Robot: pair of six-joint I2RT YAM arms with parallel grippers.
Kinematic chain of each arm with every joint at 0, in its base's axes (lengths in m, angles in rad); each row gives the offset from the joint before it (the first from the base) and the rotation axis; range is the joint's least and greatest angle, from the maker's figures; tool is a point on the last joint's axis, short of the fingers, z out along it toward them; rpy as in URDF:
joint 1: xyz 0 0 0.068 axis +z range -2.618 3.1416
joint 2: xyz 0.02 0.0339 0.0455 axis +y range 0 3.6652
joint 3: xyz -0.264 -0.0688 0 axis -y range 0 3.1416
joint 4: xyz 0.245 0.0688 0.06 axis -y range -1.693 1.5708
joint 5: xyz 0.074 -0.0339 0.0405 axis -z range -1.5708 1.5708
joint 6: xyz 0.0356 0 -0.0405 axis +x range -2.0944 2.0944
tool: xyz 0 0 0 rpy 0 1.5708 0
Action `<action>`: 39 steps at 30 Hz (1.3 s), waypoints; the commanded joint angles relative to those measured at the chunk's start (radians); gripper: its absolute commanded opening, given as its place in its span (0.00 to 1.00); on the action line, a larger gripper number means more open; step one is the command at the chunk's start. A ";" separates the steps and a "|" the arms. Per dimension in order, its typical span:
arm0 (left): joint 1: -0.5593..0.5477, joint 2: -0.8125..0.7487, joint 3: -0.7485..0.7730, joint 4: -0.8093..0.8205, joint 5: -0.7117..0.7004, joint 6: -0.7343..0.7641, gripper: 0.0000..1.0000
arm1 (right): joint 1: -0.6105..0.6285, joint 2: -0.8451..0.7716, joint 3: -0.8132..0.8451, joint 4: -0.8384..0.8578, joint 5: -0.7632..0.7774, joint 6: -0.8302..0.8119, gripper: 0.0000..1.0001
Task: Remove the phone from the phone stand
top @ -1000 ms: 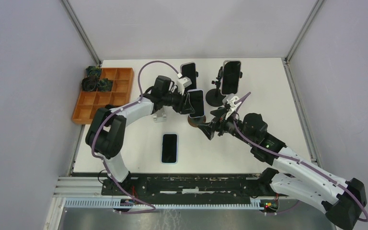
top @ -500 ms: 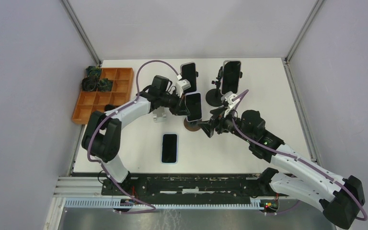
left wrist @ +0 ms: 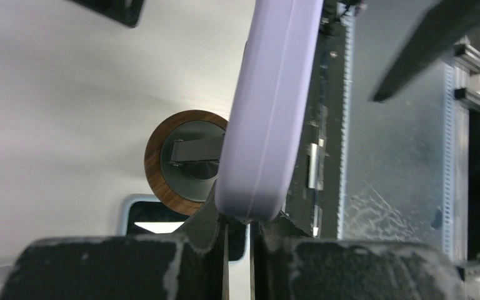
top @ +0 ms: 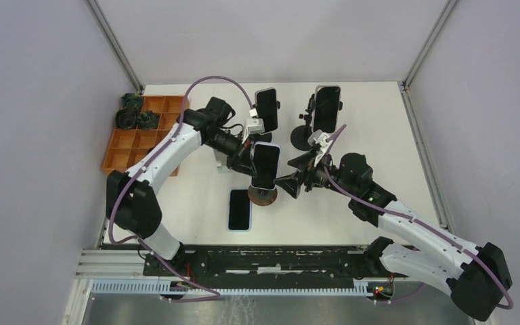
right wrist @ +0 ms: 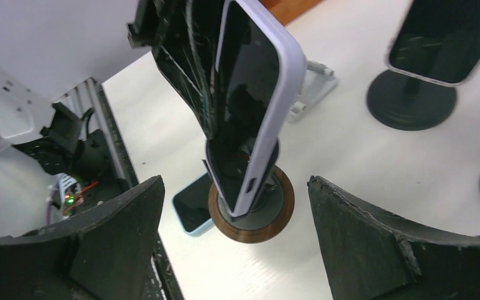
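In the overhead view, a second handset (top: 240, 210) is lying flat on the white table (top: 379, 122), just left of centre and low in the frame. Up and to its right, the left gripper (top: 253, 161) is pinching its fingers together on the lower end of the phone (top: 265, 164). The phone is tilted in a lilac case, with its dark screen facing up towards the overhead camera. Directly below it in the frame, the phone stand (top: 264, 196) is showing its round, wood-rimmed base. In the right wrist view the phone's bottom edge is hanging over the middle of that base, but whether the two are touching cannot be told. Just right of the phone, the right gripper (top: 290, 183) is hovering with its fingers spread wide and gripping nothing, its opening pointing at the phone and stand.
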 commanded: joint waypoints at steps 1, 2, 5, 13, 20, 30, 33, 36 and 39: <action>-0.001 -0.094 0.128 -0.341 0.215 0.258 0.02 | -0.005 0.017 -0.029 0.161 -0.127 0.087 0.91; -0.001 -0.116 0.130 -0.344 0.218 0.249 0.02 | -0.005 0.024 -0.035 0.185 -0.139 0.106 0.91; -0.001 -0.164 0.118 -0.339 0.221 0.218 0.02 | -0.006 0.052 -0.038 0.267 -0.177 0.166 0.90; -0.001 -0.247 0.073 -0.288 0.209 0.118 0.02 | 0.019 0.117 -0.038 0.475 -0.242 0.313 0.84; -0.011 -0.289 0.050 -0.180 0.184 -0.005 0.02 | 0.095 0.173 0.019 0.465 -0.213 0.307 0.75; -0.025 -0.320 0.051 -0.139 0.136 -0.066 0.02 | 0.122 0.185 0.029 0.469 -0.193 0.309 0.36; -0.029 -0.324 0.051 -0.140 0.110 -0.068 0.13 | 0.122 0.180 0.041 0.466 -0.193 0.315 0.10; -0.029 -0.335 0.052 -0.142 0.089 -0.067 0.45 | 0.121 0.167 0.037 0.463 -0.193 0.313 0.00; -0.029 -0.367 0.051 -0.159 0.092 -0.035 0.87 | 0.115 0.137 0.019 0.460 -0.198 0.297 0.00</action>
